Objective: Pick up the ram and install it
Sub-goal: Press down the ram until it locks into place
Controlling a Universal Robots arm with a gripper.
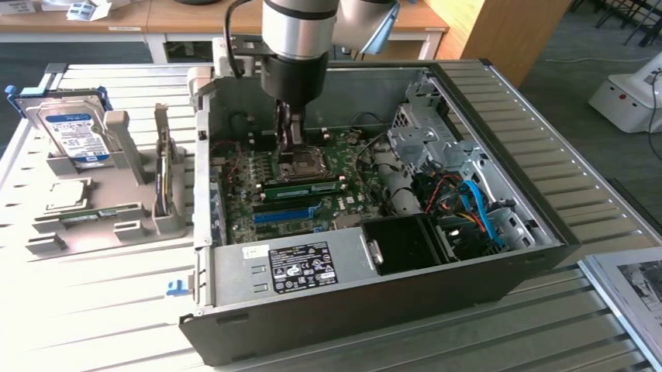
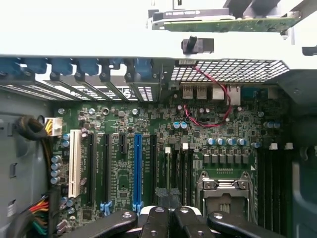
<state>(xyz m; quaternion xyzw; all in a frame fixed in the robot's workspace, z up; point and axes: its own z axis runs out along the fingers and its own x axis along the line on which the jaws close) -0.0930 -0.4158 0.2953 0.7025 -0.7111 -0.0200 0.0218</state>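
One ram (image 1: 302, 187) stick lies seated on the motherboard (image 1: 271, 203), at six o'clock of the processor socket (image 1: 301, 165). The end effector (image 1: 290, 142) hangs closed and empty over that stick. One hard drive (image 1: 77, 133) stands on the desk (image 1: 104, 310); a second stick possibly lies beside it. The case walls (image 1: 342, 298) hem the arm closely.

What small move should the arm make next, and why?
Probably a slight straight push down, hand shut. It hangs low inside the case by the CPU socket, and the green ram lies along the slots close by. Whether it is fully seated cannot be told.
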